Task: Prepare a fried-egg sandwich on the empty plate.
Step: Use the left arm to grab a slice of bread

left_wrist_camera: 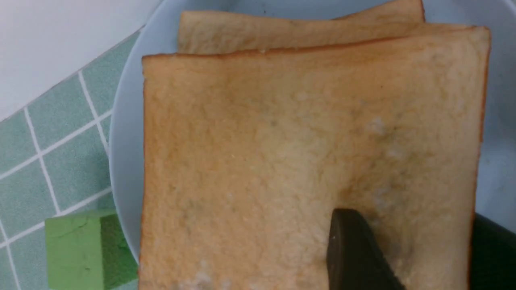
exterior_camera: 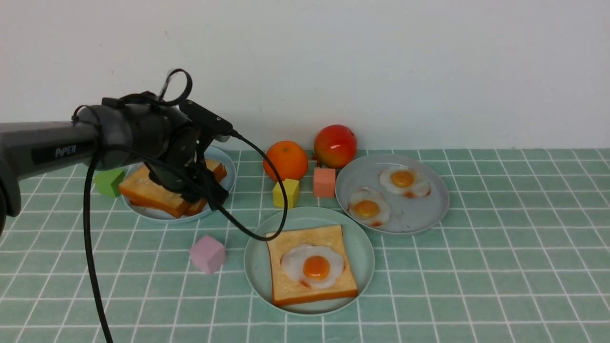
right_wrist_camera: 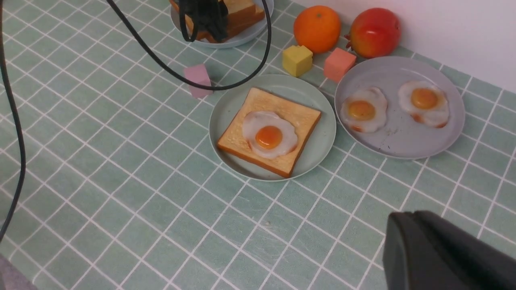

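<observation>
Toast slice (exterior_camera: 333, 238) topped with fried egg (exterior_camera: 312, 267) lies on the mint-green plate (exterior_camera: 257, 267), near centre. Left gripper (exterior_camera: 206, 193) sits on stacked toast (exterior_camera: 140, 188) on the far-left pale blue plate (exterior_camera: 230, 177); whether it grips, I cannot tell. Right gripper (right_wrist_camera: 443, 249) is closed.

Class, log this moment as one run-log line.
left fingers: on toast stack, pale blue plate | right fingers: shut, off the plates | mint-green plate: toast plus egg | sandwich: not yet topped
</observation>
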You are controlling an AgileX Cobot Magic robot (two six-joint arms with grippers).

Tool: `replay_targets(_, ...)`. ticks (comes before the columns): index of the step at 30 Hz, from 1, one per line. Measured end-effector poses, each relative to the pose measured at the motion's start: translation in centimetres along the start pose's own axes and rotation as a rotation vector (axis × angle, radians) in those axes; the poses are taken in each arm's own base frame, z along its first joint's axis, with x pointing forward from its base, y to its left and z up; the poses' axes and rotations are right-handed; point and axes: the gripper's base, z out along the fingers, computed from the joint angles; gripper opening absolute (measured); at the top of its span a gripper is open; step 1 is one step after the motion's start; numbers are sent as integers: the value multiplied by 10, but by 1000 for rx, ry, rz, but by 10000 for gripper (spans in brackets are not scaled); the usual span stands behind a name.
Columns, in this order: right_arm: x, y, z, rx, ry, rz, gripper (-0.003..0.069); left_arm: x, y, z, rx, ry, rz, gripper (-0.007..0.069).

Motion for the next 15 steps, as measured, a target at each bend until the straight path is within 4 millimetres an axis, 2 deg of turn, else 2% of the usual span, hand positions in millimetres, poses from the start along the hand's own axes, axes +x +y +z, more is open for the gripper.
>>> replay_targets(4,0,0,0,0,1,0,25,-1,2,-4,-4,4,1,288)
replay_targets(7,0,0,0,0,1,0,27,-4,7,-18,-14,-2,-13,278)
replay_targets(8,0,0,-1,0,0,0,28,-9,12,-34,-24,-25,-26,221)
replay_targets(10,1,0,-2,0,-4,-1,28,-13,16,-45,-31,-49,-33,175)
replay_targets(11,1,1,-4,1,-9,-2,28,-17,22,-61,-41,-86,-43,119)
replay_targets(12,1,1,-5,4,-13,-4,29,-20,25,-73,-48,-112,-50,99)
replay_targets(15,3,1,-11,12,-31,-11,31,-26,35,-104,-67,-171,-65,102)
